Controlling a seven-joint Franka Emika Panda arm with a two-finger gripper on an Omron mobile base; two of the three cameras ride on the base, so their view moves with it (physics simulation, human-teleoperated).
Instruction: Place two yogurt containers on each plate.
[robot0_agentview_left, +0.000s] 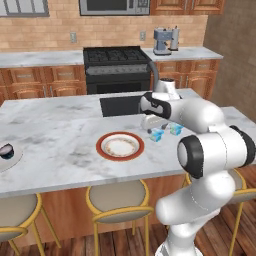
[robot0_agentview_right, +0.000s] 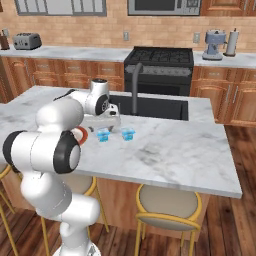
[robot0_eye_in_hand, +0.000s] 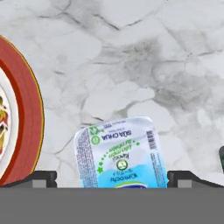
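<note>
The end effector (robot0_eye_in_hand: 112, 177) hangs wide open over a light blue yogurt container (robot0_eye_in_hand: 120, 153), one fingertip on each side, on the table (robot0_agentview_left: 60, 145) just beside the red-rimmed plate (robot0_agentview_left: 120, 146). Closing off-centre could tip it (it looks light) or nudge the second cup (robot0_agentview_left: 175, 129) nearby.

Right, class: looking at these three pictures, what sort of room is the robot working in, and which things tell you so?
A home kitchen, rendered. A black gas stove stands against the brick wall with a microwave above it, a sink with a dark faucet is set into the marble island, and bar stools line its near edge.
</note>
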